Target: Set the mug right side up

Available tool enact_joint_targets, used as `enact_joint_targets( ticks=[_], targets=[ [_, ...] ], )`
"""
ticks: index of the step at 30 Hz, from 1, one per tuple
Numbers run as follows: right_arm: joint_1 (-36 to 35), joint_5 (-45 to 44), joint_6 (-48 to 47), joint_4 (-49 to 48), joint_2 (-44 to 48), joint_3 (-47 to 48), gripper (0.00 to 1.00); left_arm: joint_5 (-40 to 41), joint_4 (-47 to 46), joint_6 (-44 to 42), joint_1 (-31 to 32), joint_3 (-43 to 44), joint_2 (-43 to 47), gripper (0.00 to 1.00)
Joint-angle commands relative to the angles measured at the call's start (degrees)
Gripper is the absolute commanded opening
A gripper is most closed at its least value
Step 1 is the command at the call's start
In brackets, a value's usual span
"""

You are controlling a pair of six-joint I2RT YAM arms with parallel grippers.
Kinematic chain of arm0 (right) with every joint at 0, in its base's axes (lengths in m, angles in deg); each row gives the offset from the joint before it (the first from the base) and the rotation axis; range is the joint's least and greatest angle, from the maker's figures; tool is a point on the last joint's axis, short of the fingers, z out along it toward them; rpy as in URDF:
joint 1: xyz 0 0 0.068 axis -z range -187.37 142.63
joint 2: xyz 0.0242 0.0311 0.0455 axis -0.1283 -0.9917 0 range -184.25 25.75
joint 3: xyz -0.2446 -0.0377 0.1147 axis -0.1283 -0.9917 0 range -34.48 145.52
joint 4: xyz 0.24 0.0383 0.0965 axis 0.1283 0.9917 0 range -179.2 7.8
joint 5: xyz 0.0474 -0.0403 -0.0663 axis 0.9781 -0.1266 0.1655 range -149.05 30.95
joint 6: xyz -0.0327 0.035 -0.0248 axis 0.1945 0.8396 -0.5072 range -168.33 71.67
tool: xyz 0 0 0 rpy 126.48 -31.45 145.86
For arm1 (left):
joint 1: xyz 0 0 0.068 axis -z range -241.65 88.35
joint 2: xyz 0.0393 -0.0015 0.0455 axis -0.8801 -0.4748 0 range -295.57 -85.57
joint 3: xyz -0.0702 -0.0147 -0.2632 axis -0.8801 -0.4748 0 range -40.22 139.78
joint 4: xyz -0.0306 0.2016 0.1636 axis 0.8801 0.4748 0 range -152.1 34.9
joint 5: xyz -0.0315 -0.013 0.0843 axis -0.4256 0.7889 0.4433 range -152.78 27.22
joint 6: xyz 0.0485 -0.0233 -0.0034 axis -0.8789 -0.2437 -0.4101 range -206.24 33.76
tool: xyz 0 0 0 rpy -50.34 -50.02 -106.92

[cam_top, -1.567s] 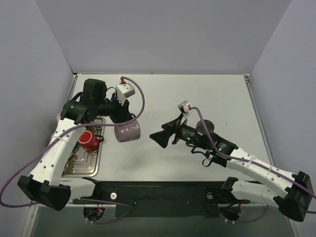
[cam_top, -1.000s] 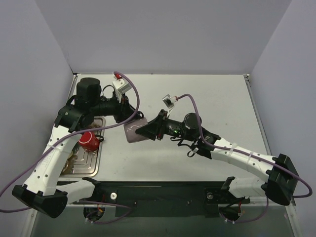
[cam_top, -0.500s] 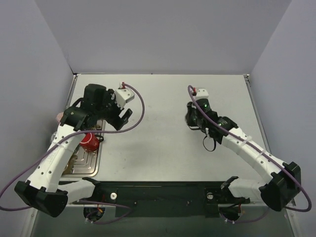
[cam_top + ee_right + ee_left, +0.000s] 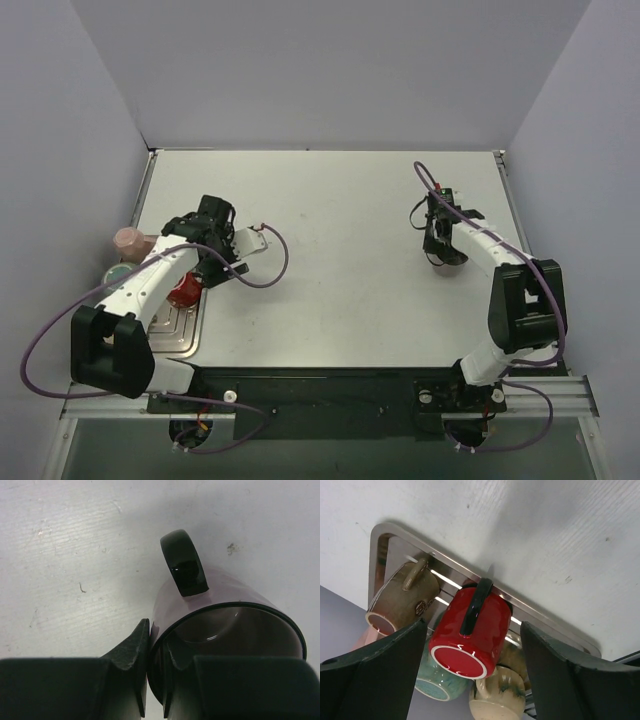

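Note:
The mug (image 4: 225, 597) is pale lilac with a black handle (image 4: 184, 570) and a dark inside. Its open mouth faces up toward the right wrist camera, over the white table. My right gripper (image 4: 156, 640) is shut on the mug's rim, one finger outside the wall and one inside. From above, the right gripper (image 4: 440, 255) is at the right side of the table and covers most of the mug. My left gripper (image 4: 472, 630) hangs open over the metal tray (image 4: 385, 535), straddling a red mug (image 4: 480, 630) without touching it.
The tray (image 4: 175, 335) at the left edge holds the red mug (image 4: 183, 292), a brown mug (image 4: 402, 597), a teal mug (image 4: 437, 687) and a cream mug (image 4: 500, 697), all standing on end. A pink mug (image 4: 130, 240) sits in the tray's back left corner.
The left gripper let go of the lilac mug, opened and drew back over the tray. The right gripper closed on the rim and carried the mug from the middle to the right.

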Motion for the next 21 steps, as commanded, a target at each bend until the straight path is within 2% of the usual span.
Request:
enact_joint_targets(
  ticks=[1,4,5,9,10,13,15,17,18,19,20,21],
  targets=[
    [3.22,4.75,1.45,-3.44,0.25,0.41,0.00,1.16,-1.88,-9.30,-2.97,-1.57,-2.31,0.85],
    [4.11,5.91,1.81,-3.44,-0.19,0.24,0.13,4.14,-4.08,-10.37,-3.50,-3.24,-5.55,0.83],
    [4.20,5.74,1.89,-3.61,-0.10,0.15,0.21,5.46,-5.13,-10.63,-3.76,-3.33,-6.44,0.82],
    [4.20,5.74,2.07,-3.35,0.60,-0.20,0.32,7.05,-7.68,-10.98,-5.78,-2.81,-10.57,0.80],
    [4.20,5.65,1.98,-3.18,0.95,-0.20,0.34,6.97,-7.95,-11.16,-6.13,-2.54,-11.88,0.79],
    [4.11,5.30,1.98,-2.21,3.93,-0.73,0.51,8.19,-6.90,-11.51,-7.10,-2.01,-14.35,0.71],
    [3.76,4.60,1.98,-1.33,6.74,-1.26,0.57,8.63,-5.85,-11.86,-7.10,-2.62,-15.50,0.60],
    [3.50,4.50,1.98,-0.81,9.56,-1.70,0.59,8.90,-6.19,-11.95,-7.10,-3.33,-15.85,0.45],
    [3.15,4.68,1.90,-0.54,11.57,-1.96,0.59,8.47,-6.37,-11.78,-7.02,-3.42,-15.68,0.31],
    [2.97,4.68,1.81,0.16,12.54,-1.96,0.59,7.68,-6.02,-11.60,-7.02,-3.25,-15.50,0.23],
    [2.45,4.33,1.46,0.69,14.12,-2.05,0.59,5.58,-4.97,-10.99,-7.02,-2.72,-14.80,0.00],
    [2.09,3.98,1.02,1.39,15.09,-1.88,0.59,4.34,-3.92,-10.37,-7.02,-1.50,-13.93,0.00]
  ],
)
